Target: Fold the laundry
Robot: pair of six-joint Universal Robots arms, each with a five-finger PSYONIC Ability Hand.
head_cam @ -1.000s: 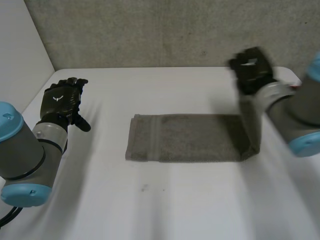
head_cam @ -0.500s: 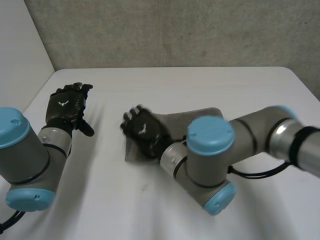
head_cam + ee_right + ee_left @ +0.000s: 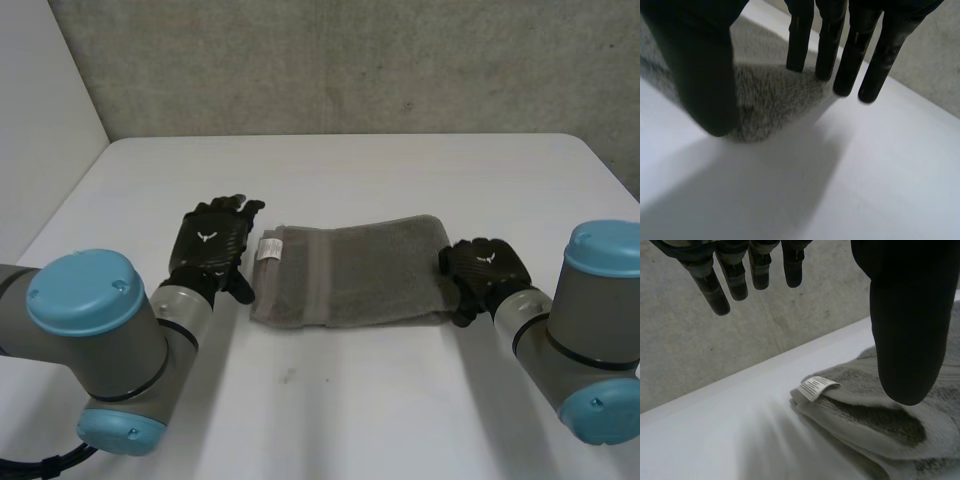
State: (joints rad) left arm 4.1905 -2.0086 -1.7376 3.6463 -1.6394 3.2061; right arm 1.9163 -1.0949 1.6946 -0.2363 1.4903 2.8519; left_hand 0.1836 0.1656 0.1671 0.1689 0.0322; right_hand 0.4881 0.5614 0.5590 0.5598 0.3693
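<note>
There's your towel [image 3: 350, 272], a grey terry band lying folded in the middle of the worktop [image 3: 330, 410], its length running along the far edge. It's light, soft and floppy, so it will sag and drag wherever you don't support it. The pile should give decent grip, and nothing here can break. Your best hold, I'd say, is a pinch through both layers at a short end's corners, not the middle.

Left hand [image 3: 210, 245] sits just beside the end nearer the worktop's left edge, right by the white label [image 3: 816, 386], fingers [image 3: 735, 275] straight and spread, holding nothing. Right hand [image 3: 483, 270] is at the opposite end, fingers straight over that end's corner, nothing pinched either.

Now compare: a second ago the towel was a longer strip, its right end lifted in the right hand. Half a second ago that arm stretched across to the left end. Now the towel lies shorter and doubled, the right hand is back on its own side, and the left hand has come in from the left edge.
</note>
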